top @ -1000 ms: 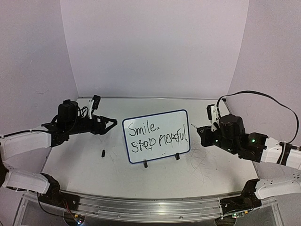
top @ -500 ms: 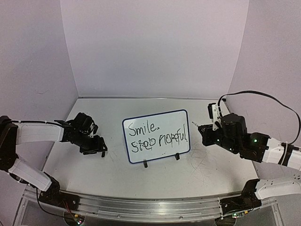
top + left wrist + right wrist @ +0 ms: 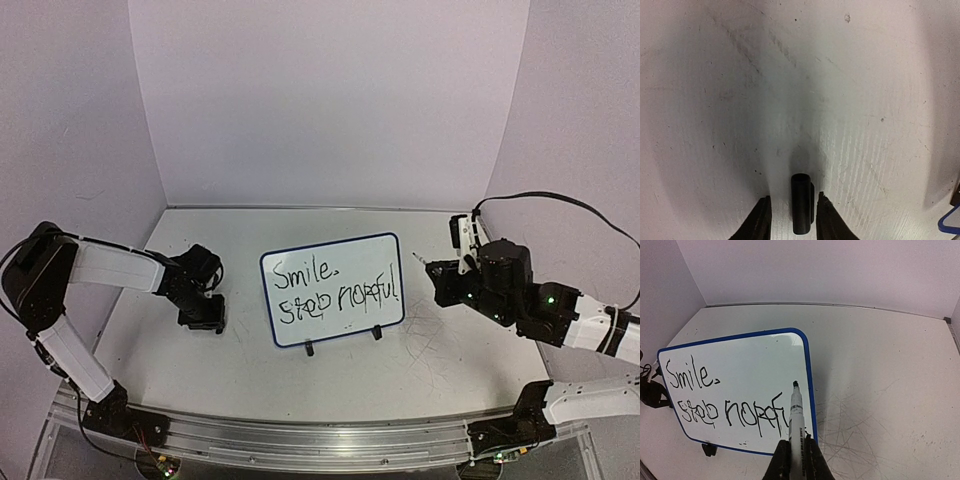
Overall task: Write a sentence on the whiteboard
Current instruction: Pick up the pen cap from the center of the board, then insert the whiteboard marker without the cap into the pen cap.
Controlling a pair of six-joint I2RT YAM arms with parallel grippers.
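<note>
The whiteboard point(image 3: 372, 260) stands tilted on the table's middle, blue-rimmed. The sentence point(image 3: 335, 285) in black reads roughly "Smile." over "Stop hopeful". My right gripper point(image 3: 443, 281) hovers just right of the board, shut on a white marker point(image 3: 796, 420). In the right wrist view the marker's black tip points at the whiteboard point(image 3: 755, 357) near the end of the sentence point(image 3: 715, 400), clear of the surface. My left gripper point(image 3: 208, 320) points down at the table left of the board. Its fingers point(image 3: 760, 220) straddle a small black marker cap point(image 3: 801, 205), open with a thin gap on each side.
Faint grey scribble scratches point(image 3: 430, 345) mark the tabletop right of the board. Two black clip feet point(image 3: 310, 349) prop the board's lower edge. Purple walls close in the back and both sides. A corner of the blue rim point(image 3: 950, 223) shows at the left wrist view's edge.
My left arm swung forward and down onto the black cap, its jaws narrowing around it. My right gripper drew the marker slightly back and up from the board.
</note>
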